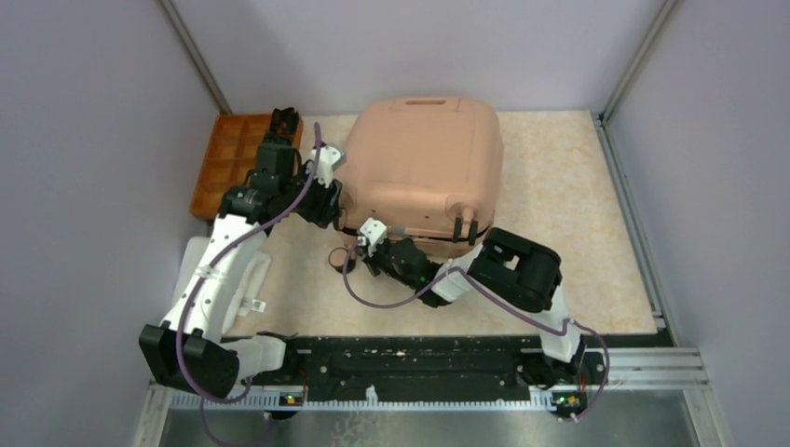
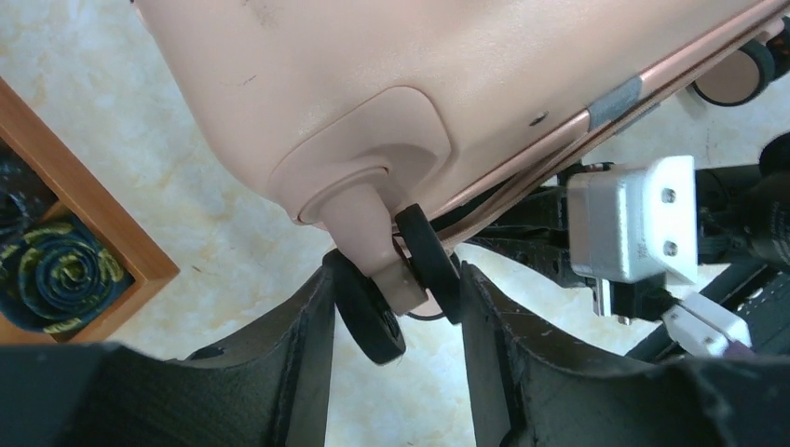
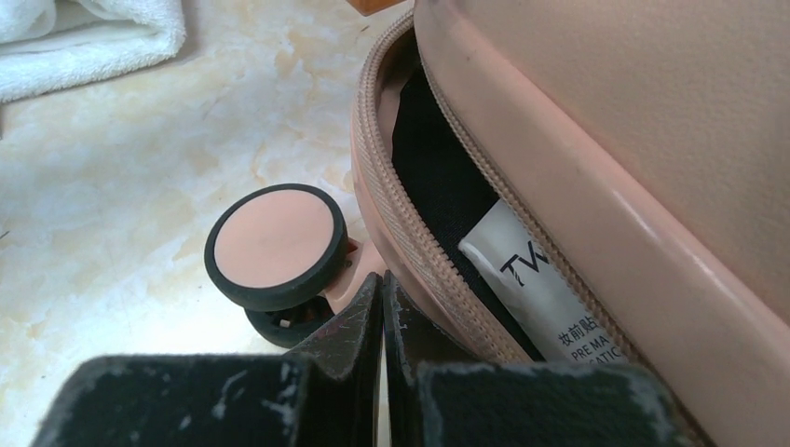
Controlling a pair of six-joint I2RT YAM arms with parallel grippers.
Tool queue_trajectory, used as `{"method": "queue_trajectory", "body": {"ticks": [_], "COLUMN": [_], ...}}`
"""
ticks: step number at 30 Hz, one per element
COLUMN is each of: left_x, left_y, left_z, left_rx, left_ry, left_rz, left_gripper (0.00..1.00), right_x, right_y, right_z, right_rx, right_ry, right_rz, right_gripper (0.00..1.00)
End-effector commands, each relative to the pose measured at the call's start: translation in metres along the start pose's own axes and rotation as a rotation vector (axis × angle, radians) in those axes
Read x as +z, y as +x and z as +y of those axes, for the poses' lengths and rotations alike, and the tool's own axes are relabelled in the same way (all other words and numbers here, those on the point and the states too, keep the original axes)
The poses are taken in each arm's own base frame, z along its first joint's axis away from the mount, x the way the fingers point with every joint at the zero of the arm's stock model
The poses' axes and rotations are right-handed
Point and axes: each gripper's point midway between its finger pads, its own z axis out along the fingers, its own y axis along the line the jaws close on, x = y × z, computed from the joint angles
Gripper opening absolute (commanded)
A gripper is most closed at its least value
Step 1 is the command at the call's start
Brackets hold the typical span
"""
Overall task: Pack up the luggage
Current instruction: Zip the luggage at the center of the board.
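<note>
Nearest in the overhead view is the black base rail [image 1: 410,368] at 6 o'clock, with my two arms rising from it. Past them the luggage [image 1: 424,163] lies shell-up on the marbled table [image 1: 568,233], from the middle toward 12 o'clock. An orange tray [image 1: 228,163] sits at 10 o'clock, just beside it. My left gripper [image 1: 328,207] is at the case's 8 o'clock corner. My right gripper [image 1: 363,240] is at its near edge, around 7 o'clock.

From my left wrist, my two fingers [image 2: 298,372] fill the view from 5 to 7 o'clock. My left gripper [image 2: 396,279] is released, its jaws standing apart either side of a twin black wheel [image 2: 373,321]. The luggage [image 2: 373,65] spans the top from 11 to 2 o'clock. A corner of the tray [image 2: 102,223] at 9 o'clock holds a dark roll with yellow markings [image 2: 47,270].

From my right wrist, my right gripper [image 3: 382,279] is clenched at 6 o'clock, fingers [image 3: 349,326] pressed together on nothing. Its tip is at the zipper [image 3: 401,233] of the luggage [image 3: 652,112], which fills 12 to 4 o'clock. The shell gapes slightly, showing black lining [image 3: 447,186] and a white label [image 3: 540,289]. A pink-faced wheel [image 3: 275,244] sits at 8 o'clock and a white towel [image 3: 84,37] at 10 o'clock.
</note>
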Motion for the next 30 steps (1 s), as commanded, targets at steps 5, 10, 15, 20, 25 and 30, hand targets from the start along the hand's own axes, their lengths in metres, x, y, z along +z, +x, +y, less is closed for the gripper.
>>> {"method": "queue_trajectory", "body": {"ticks": [5,10,15,20,25,30], "left_x": [-0.028,-0.02,-0.02,-0.031,-0.04,-0.037], "left_y": [-0.027,-0.002,-0.018,-0.052,-0.061,-0.062], "left_z": [-0.095,-0.096,-0.07,-0.04,-0.037,-0.035], "left_rx": [0.096,0.065,0.053,0.015,0.023,0.0], "left_ry": [0.442,0.431,0.281,0.203,0.206,0.219], "left_rz": [-0.151,-0.106,-0.127,-0.189,-0.21,-0.198], "left_gripper": [0.0,0.0,0.09,0.4,0.39,0.44], "right_x": [0.034,0.036,0.018,0.027,-0.037,-0.125], "right_y": [-0.048,-0.061,-0.095,-0.134,-0.167,-0.166], "right_z": [-0.047,-0.038,-0.014,0.014,0.031,-0.013], "right_rx": [0.042,0.046,0.09,0.171,0.192,0.377], "right_ry": [0.108,0.059,-0.043,-0.216,-0.367,-0.3], "right_rz": [-0.14,-0.171,-0.214,-0.174,-0.182,-0.096], "right_gripper": [0.0,0.0,0.13,0.39,0.47,0.52]}}
